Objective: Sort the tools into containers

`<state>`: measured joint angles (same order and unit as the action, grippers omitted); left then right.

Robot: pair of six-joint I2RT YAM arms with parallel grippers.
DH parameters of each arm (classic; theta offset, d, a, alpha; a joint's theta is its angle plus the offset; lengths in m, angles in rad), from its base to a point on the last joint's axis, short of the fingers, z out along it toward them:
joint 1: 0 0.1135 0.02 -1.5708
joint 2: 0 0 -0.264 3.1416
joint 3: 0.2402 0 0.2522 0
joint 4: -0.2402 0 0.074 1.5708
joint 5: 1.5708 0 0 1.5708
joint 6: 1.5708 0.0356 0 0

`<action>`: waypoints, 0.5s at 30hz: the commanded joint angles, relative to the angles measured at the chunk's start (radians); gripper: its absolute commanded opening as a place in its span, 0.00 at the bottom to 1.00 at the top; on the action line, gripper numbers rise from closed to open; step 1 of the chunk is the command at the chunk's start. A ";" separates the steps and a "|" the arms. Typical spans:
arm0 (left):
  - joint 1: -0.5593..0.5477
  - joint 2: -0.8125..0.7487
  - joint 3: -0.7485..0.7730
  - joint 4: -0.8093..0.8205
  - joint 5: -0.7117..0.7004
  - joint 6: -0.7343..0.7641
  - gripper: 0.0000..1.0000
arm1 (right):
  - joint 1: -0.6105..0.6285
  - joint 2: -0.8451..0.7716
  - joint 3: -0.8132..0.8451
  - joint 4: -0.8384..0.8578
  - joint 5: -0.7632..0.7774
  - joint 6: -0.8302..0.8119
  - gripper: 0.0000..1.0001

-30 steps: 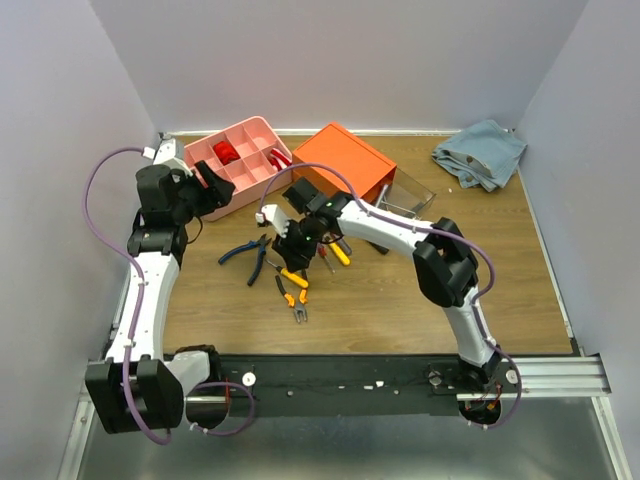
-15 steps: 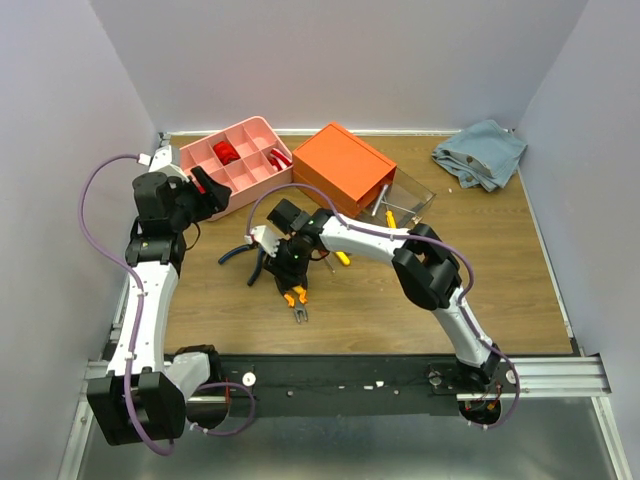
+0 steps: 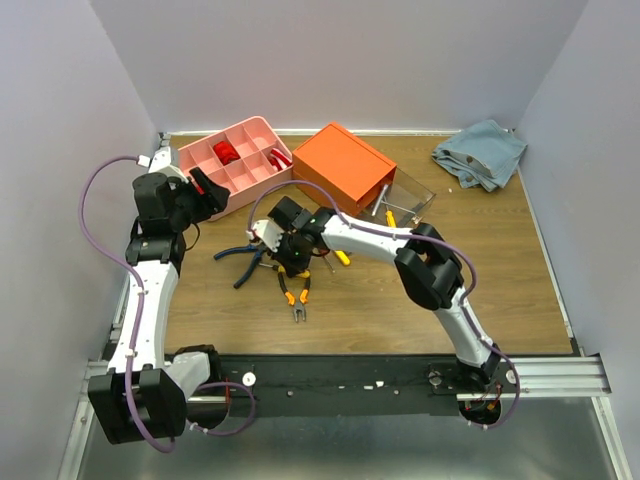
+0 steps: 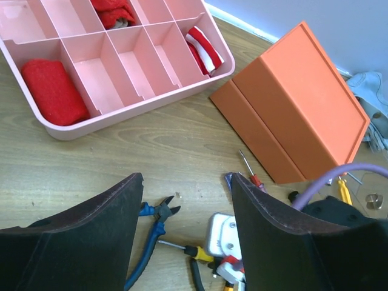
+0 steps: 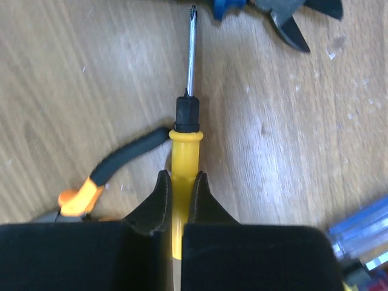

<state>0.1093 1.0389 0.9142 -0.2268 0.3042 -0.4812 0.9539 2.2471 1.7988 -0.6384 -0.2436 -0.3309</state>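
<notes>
Above the handle of a yellow-handled screwdriver (image 5: 183,151), the right hand (image 5: 180,182) has its fingers closed tight on nothing, low over the counter (image 3: 400,300) at centre frame; the shaft points to the top of the wrist view, toward blue-handled pliers (image 5: 285,27); orange-handled pliers (image 3: 295,292) lie just below the hand; the left hand (image 4: 185,182), fingers spread wide and holding nothing, hangs at left, near the pink tray (image 4: 139,112); the orange box (image 3: 340,165) stands at upper centre.
</notes>
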 commanded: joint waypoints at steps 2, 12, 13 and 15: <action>0.009 0.029 0.025 0.017 -0.062 -0.014 0.68 | -0.069 -0.219 -0.004 -0.061 -0.008 0.091 0.01; 0.020 0.160 0.092 0.044 0.015 -0.077 0.61 | -0.314 -0.624 -0.288 -0.015 0.156 0.200 0.01; 0.020 0.168 0.103 0.052 0.013 -0.082 0.60 | -0.360 -0.661 -0.314 -0.004 0.206 0.216 0.01; 0.020 0.182 0.109 0.064 0.003 -0.085 0.59 | -0.418 -0.687 -0.377 0.006 0.225 0.279 0.01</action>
<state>0.1226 1.1954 0.9752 -0.2081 0.2882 -0.5373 0.6392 1.5909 1.5761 -0.6361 -0.1638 -0.1745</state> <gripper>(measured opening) 0.604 0.085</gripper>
